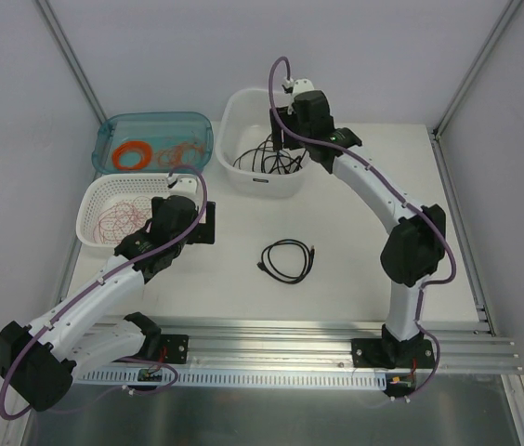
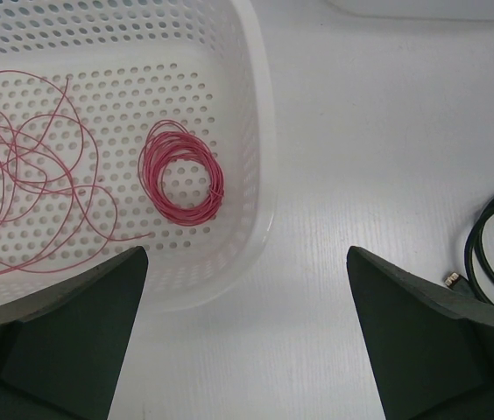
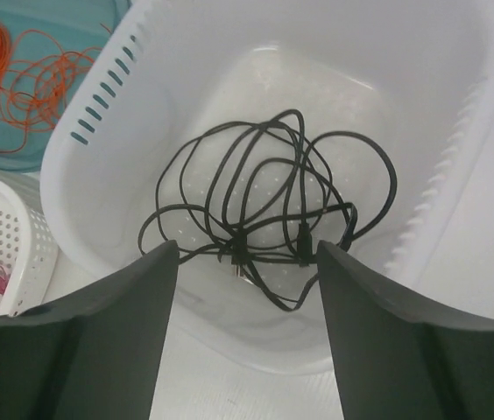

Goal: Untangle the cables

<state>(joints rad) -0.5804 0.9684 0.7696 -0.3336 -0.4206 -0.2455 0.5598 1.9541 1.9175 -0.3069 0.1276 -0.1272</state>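
Fingers (image 3: 116, 341) of the right gripper (image 3: 247, 248) spread wide, holding nothing, above the black cables (image 3: 269, 206).
Their tangle lies in the white tub (image 3: 457, 166), mid-frame in the right wrist view, long axis left to right; the left gripper (image 2: 247, 255), likewise splayed and empty, hangs by the perforated basket (image 2: 260, 131) holding loose red cables (image 2: 28, 166).

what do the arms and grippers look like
Both the left arm and right arm have white tubular links with bulky black joint housings, and a purple cable loops along each. The left gripper and right gripper have broad, dark, matte wedge-shaped fingers.
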